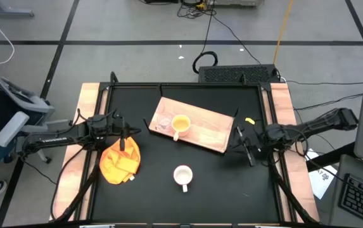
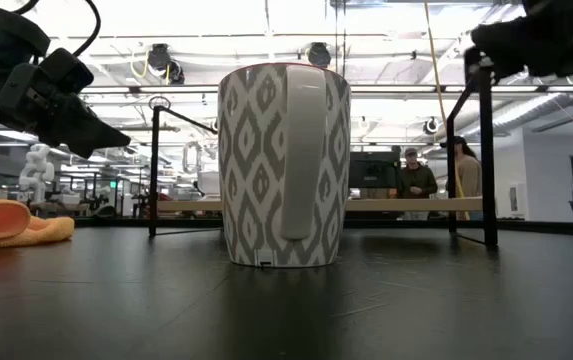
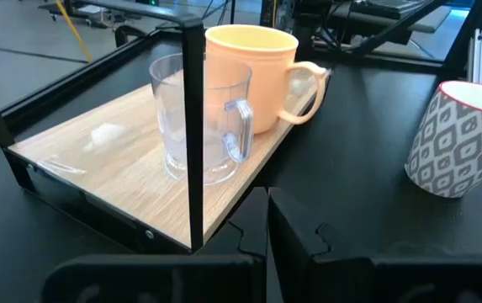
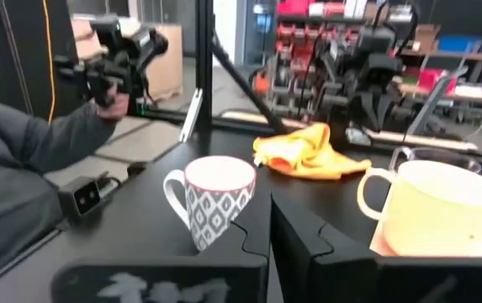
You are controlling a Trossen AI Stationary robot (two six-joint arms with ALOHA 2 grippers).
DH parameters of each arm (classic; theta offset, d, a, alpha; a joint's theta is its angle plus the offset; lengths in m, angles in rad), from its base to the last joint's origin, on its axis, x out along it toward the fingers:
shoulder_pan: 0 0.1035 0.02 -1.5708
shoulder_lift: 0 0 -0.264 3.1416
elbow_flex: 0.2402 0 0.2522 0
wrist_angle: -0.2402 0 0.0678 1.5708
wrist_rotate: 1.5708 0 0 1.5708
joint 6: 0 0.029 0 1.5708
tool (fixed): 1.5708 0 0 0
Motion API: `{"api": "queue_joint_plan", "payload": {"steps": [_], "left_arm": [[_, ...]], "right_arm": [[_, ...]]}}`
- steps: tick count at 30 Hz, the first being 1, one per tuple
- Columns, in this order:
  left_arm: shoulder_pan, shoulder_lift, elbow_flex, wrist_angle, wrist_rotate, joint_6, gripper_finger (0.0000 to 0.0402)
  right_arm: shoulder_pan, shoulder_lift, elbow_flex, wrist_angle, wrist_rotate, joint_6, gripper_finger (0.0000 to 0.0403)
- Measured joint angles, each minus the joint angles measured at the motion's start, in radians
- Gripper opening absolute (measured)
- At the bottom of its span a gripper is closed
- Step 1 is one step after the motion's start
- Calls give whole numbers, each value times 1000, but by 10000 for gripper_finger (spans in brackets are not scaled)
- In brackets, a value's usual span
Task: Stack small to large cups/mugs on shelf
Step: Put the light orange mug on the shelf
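The light-wood shelf (image 1: pixel 200 126) lies slantwise on the far middle of the black table. On its left end stand a clear glass cup (image 1: pixel 163 122) (image 3: pixel 203 118) and a yellow-orange mug (image 1: pixel 180 123) (image 3: pixel 253 76), side by side. A white patterned mug (image 1: pixel 182 175) (image 2: pixel 284 165) stands upright on the table nearer the front. My left gripper (image 1: pixel 130 132) (image 3: pixel 267 219) hovers shut left of the shelf, above an orange cloth (image 1: pixel 119 161). My right gripper (image 1: pixel 238 140) (image 4: pixel 270 223) hovers shut at the shelf's right end. Neither holds anything.
A black frame with upright posts (image 2: pixel 154 170) (image 2: pixel 488 150) borders the table. The orange cloth (image 2: pixel 11 222) lies front left. A person's grey sleeve (image 4: pixel 22 168) shows in the right wrist view, and two people (image 2: pixel 416 180) stand in the room beyond.
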Motion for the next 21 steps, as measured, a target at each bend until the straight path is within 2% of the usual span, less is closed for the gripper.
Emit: {"api": "queue_joint_plan", "payload": {"steps": [4,15,21], "left_arm": [[0,0,0,1,0,7,17],[0,0,0,0,0,27,17],[0,0,0,0,0,27,17]], "right_arm": [[0,74,92,-74,0,-3,0],[0,288,312,-125,-1,-19,0],[0,415,488,-204,-1,21,0]]}}
